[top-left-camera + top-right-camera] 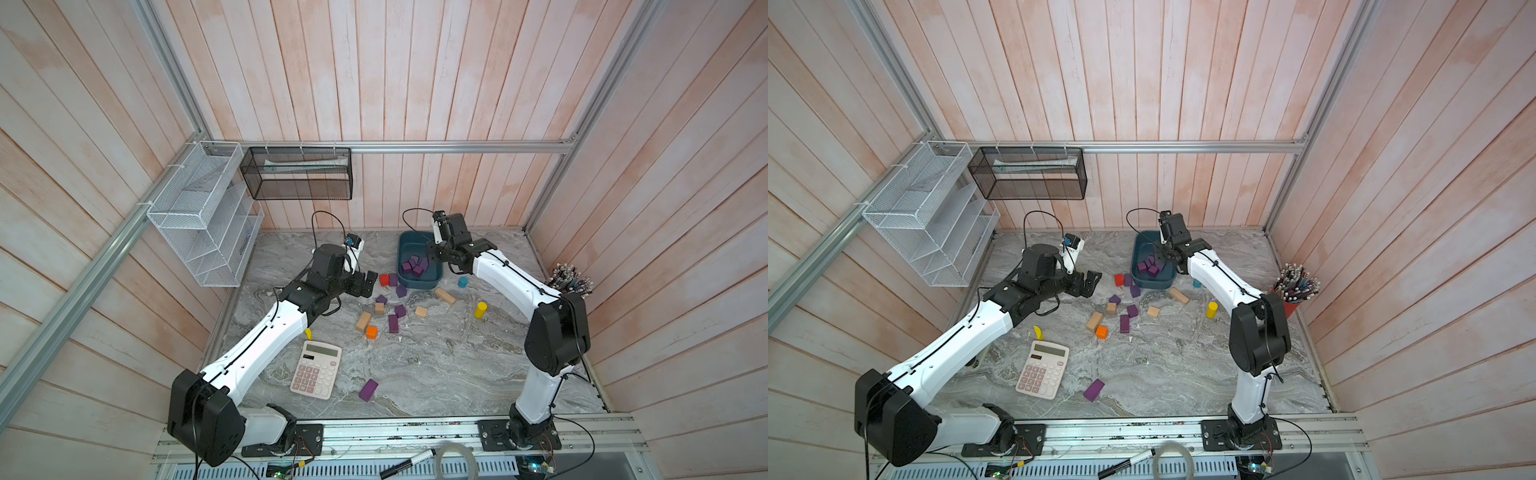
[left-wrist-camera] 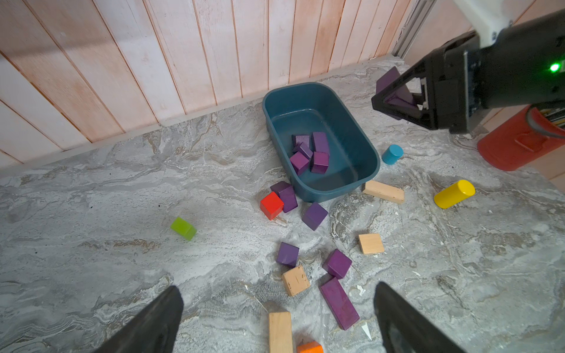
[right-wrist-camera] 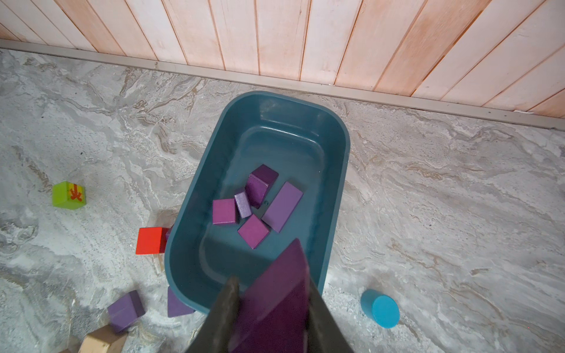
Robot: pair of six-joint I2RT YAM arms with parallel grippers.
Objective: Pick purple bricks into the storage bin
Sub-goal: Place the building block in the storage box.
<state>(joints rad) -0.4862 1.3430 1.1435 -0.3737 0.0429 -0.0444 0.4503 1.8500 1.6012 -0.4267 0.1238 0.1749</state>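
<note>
Top views both showed the grey marbled stone-pattern tabletop (image 1: 436, 374), the biggest thing in the scene, with the two white and black arms reaching over it. Next in size was the dark teal-blue plastic storage bin (image 1: 434, 276), rectangular with rounded corners, standing near the back wall. Five small matte purple wooden bricks (image 3: 253, 201) lay inside it, close together on its floor.

The right gripper (image 3: 272, 293) hung above the near end of the bin. It was closed on a dark purple wooden block with a slanted face (image 3: 278, 293), held between the two black fingers (image 3: 224, 308). The left gripper (image 2: 278, 308) was spread wide with nothing in it, well above the loose pile in the middle of the table.

Outside the bin more purple pieces waited: a purple oblong bar (image 2: 339, 302) and a purple cube (image 2: 337, 263) just in front of the left gripper, another purple cube (image 2: 315, 215) near the bin wall, one purple block (image 2: 286, 195) touching a red wooden cube (image 2: 271, 205), and a purple bar (image 1: 368, 390) lying alone near the pale pink calculator (image 1: 316, 369). Plain tan wooden blocks (image 2: 295, 280) lay between them.

I judged these bricks light, stiff and a little smooth, not fragile. The best hold was probably across two flat parallel faces; for the long bar, across its narrow width near the middle. The slanted piece could slip, so it needed only a short drop.
</note>
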